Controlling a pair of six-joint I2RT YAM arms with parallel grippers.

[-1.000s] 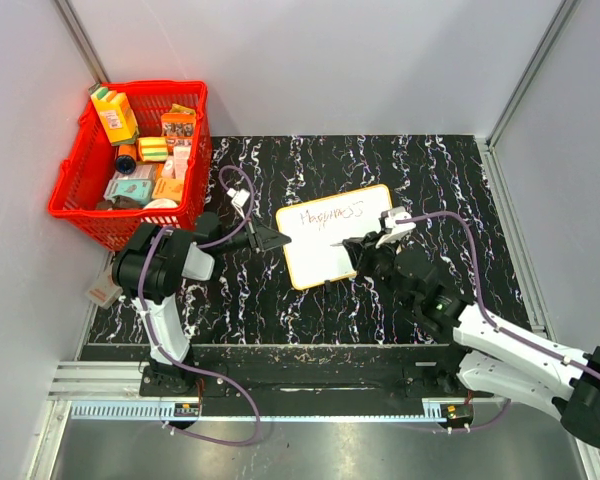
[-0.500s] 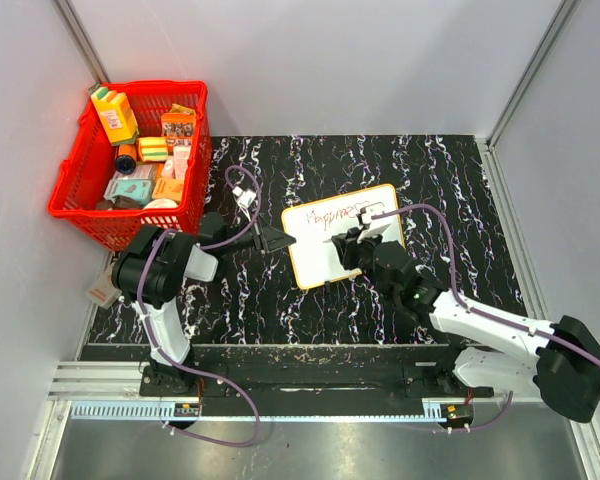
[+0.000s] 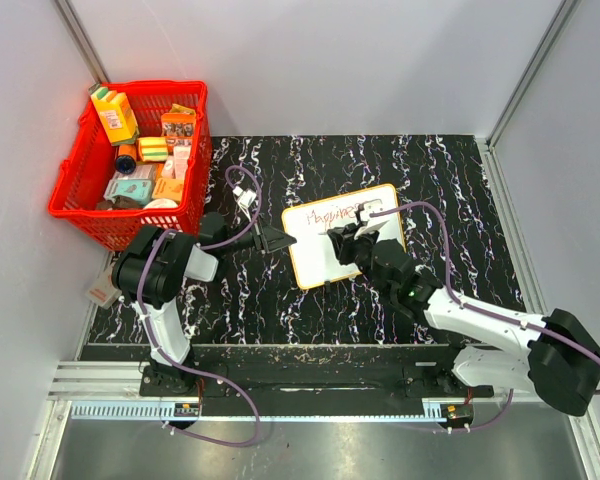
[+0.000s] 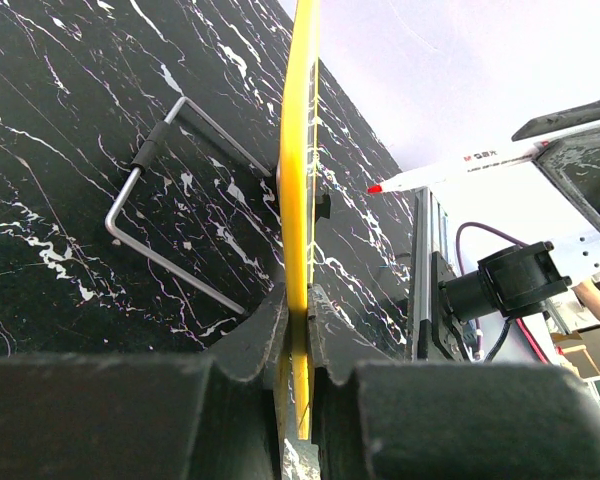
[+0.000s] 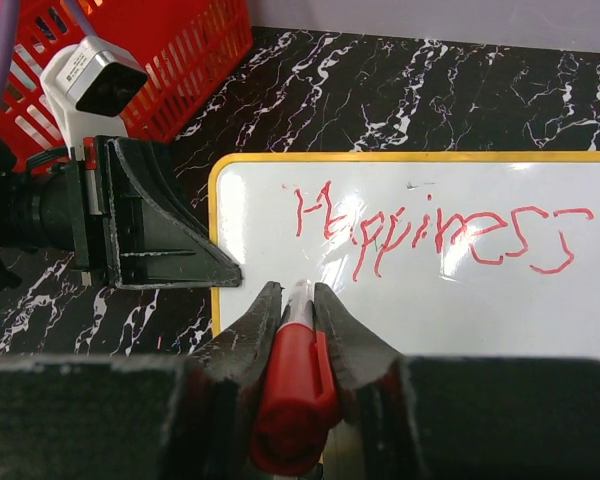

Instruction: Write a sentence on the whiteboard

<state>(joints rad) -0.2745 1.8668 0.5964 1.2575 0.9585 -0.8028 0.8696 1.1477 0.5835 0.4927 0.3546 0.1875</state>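
Observation:
The whiteboard (image 3: 325,260) with its orange-yellow rim stands propped up on the black marbled table. It shows from the front in the right wrist view (image 5: 460,310) and edge-on in the left wrist view (image 4: 300,200). My left gripper (image 3: 283,241) is shut on the board's left rim (image 4: 298,330). My right gripper (image 3: 342,240) is shut on a red-capped marker (image 5: 295,385), whose tip sits in front of the board below the first letters. The sentence (image 5: 435,235) is one red line reading "Happiness"; it also shows in the top view (image 3: 332,214). The marker shows in the left wrist view (image 4: 450,168).
A red basket (image 3: 80,205) full of small boxes stands at the far left. A small card (image 3: 102,291) lies by the left wall. A metal wire stand (image 4: 170,215) sticks out behind the board. Grey walls close in both sides.
My right gripper with the marker has moved slightly left across the board. The board shifted slightly right early on. The left gripper keeps its hold.

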